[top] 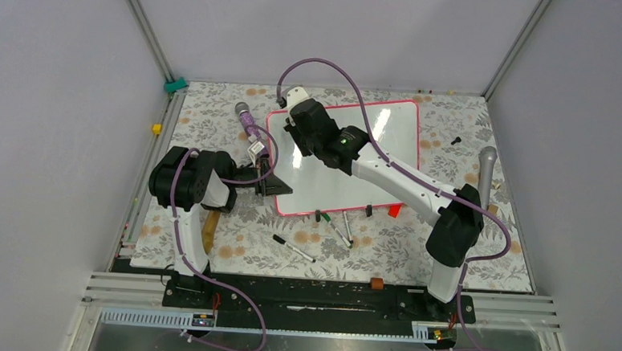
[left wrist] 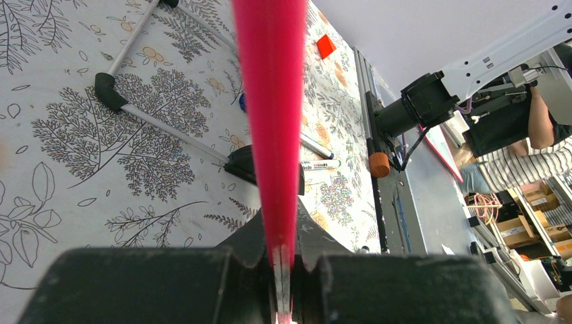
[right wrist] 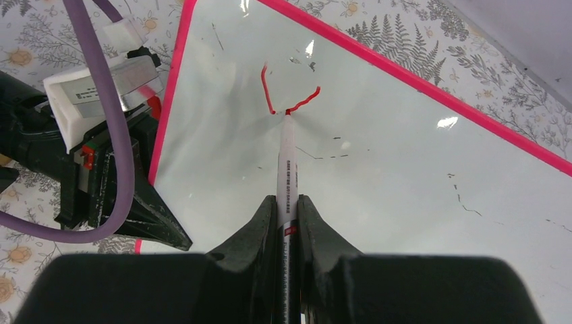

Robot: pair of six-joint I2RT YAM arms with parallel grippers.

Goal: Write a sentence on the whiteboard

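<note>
"Red ink so far is one open V-shaped mark, the start of the sentence (right wrist: 267, 94), near the far-left corner of the large glossy whiteboard with the thin pink-red frame (top: 394, 136)," the first observer enters. "The board is propped at a slant over the grey floral tablecloth (top: 214, 122), mid-table. By that reckoning most of the task remains."

"Tool state?" asks the second.

"The right gripper (right wrist: 287, 202) is closed tight on a slim white marker pen (right wrist: 286, 158). The barrel runs straight out between the fingers, and the red tip touches the board at the bottom of the V. The left gripper (left wrist: 282, 256) is clamped on the board's pink-red edge, on the left side towards the near corner."

"How should the stroke go?"

"Judgement only: light, even pressure, with letters compact enough to fit before the right frame. The left clamp needs to be firm so the board does not slide under the pen. The surface is glossy, so too much tilt may make the tip skip."

"Arm pose?"

"The right arm reaches from its base at the near right diagonally across the board, forearm low over the white surface, wrist pitched down at the far-left corner. The left arm is folded close to its base, elbow up, wrist pointing right to the board's edge. A few loose marker pens (top: 294, 249) lie on the cloth just in front of the board, apart from both arms."
</note>
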